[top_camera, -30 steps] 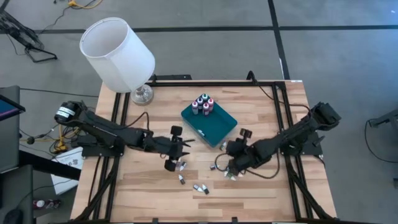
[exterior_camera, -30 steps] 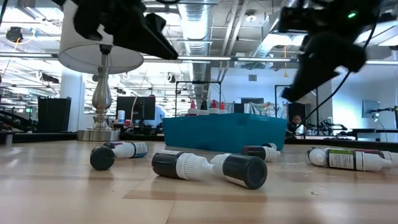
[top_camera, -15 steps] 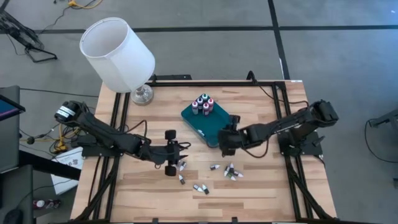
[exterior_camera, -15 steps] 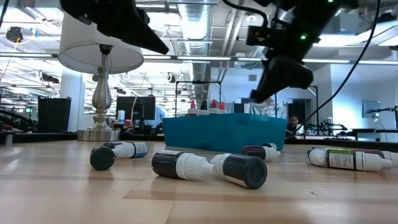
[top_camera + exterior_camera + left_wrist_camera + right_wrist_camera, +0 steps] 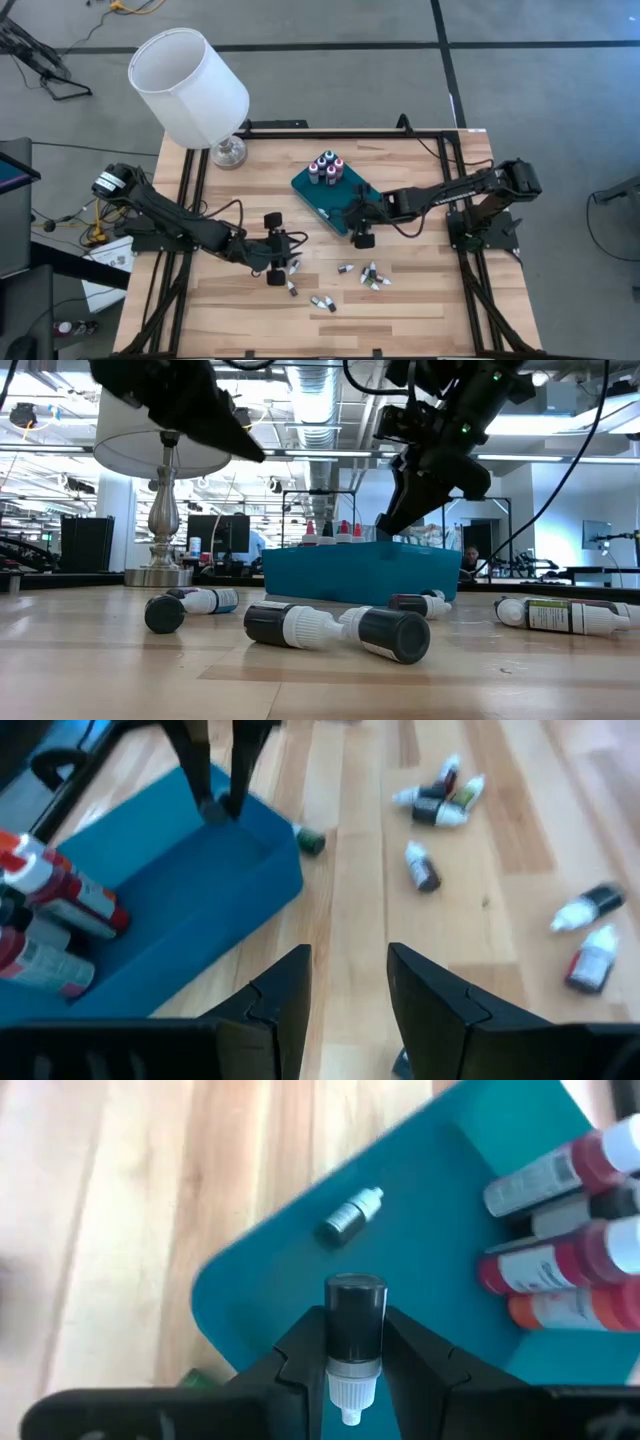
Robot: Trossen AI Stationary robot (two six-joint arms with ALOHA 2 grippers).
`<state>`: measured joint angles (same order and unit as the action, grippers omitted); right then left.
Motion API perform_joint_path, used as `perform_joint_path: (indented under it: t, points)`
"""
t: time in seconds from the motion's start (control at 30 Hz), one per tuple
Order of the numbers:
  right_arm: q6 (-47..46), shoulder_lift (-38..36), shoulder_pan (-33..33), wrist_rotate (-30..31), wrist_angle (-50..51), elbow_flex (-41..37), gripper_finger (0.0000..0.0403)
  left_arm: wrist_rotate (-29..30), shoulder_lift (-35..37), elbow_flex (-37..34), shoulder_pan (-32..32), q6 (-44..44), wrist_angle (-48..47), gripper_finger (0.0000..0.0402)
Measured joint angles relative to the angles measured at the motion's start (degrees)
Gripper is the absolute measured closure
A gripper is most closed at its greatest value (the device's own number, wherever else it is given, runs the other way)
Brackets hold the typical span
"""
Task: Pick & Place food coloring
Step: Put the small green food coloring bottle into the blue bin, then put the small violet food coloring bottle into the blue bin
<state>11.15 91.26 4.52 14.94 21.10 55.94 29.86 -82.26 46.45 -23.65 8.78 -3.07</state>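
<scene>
The food coloring bottles are tiny, with whitish pointed caps. Several stand at the far end of the teal tray point(image 5: 335, 195), grouped as standing bottles point(image 5: 326, 168). One bottle point(image 5: 350, 1218) lies on its side on the tray floor. Several loose bottles point(image 5: 372, 275) lie on their sides on the wood nearer the near edge. My right gripper point(image 5: 361, 222) hovers over the tray's near right part, shut on a dark bottle point(image 5: 355, 1315). My left gripper point(image 5: 350, 990) is open and empty, well above loose bottles point(image 5: 292, 268) left of the tray. My right gripper pinches the dark bottle's body point(image 5: 355, 1295) between its two fingers point(image 5: 300, 1350), which lie across the bottle. The white cap point(image 5: 353, 1400) points back toward the wrist, and the dark base points away. The bottle is lifted clear above the teal tray floor.
A lamp with a white shade point(image 5: 190, 85) stands at the table's far left corner. More loose bottles point(image 5: 322, 302) lie near the near edge, and the low view shows them lying in a row point(image 5: 300, 625). Black frame rails run along both table sides.
My right gripper has moved away from the loose bottles at the table's near right and travelled toward the far left, carrying a dark bottle, until it stands over the tray. My left gripper has shifted a little toward the near edge.
</scene>
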Motion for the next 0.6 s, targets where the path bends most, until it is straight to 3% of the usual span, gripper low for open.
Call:
perform_joint_path:
  t: [0.33, 0.6]
  points:
    - [-0.53, 0.0, -0.55, -5.21, -4.44, 0.0, 0.031, 0.85, -0.42, -0.03, -0.23, -0.27, -0.11, 0.0274]
    - [-2.21, 0.0, -0.55, -5.71, -5.02, 0.0, 0.0301, 0.84, -0.42, -0.03, -0.2, -0.92, -0.37, 0.0274]
